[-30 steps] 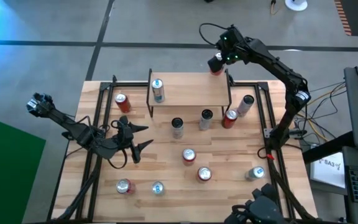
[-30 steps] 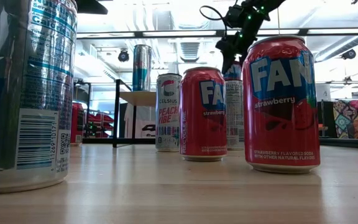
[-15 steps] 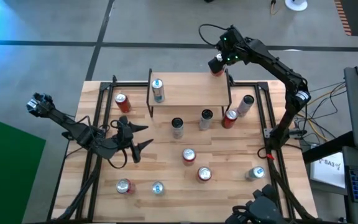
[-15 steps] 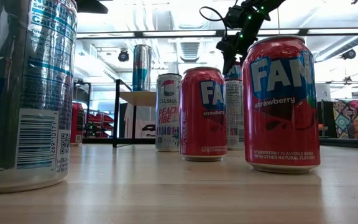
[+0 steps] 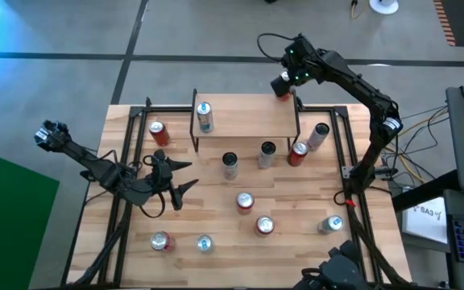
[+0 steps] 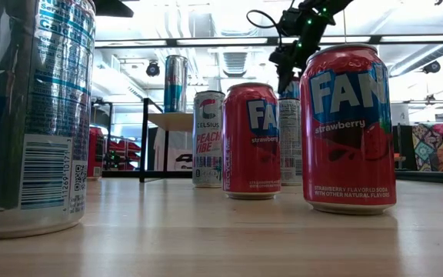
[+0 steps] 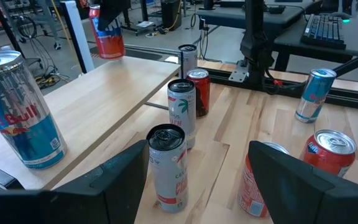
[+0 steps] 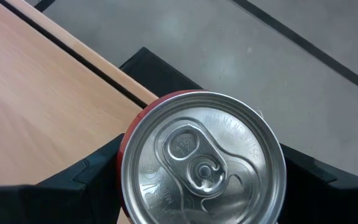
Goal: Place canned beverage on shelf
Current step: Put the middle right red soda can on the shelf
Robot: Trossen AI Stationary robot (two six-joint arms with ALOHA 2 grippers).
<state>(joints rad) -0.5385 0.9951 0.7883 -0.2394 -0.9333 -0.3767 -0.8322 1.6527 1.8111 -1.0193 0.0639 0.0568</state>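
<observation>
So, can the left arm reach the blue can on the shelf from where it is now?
Probably yes: the left gripper is open and the blue can stands alone at the shelf end nearest it.

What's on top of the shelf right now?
One blue can stands on the shelf. The right gripper holds a red can at its far right corner; whether it's touching isn't visible.

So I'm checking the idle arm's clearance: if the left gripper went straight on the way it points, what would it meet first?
Probably the black can, standing nearest between the open fingers of the left gripper. The white can stands just behind it. Depth is hard to judge, so this is a likely reading.
</observation>
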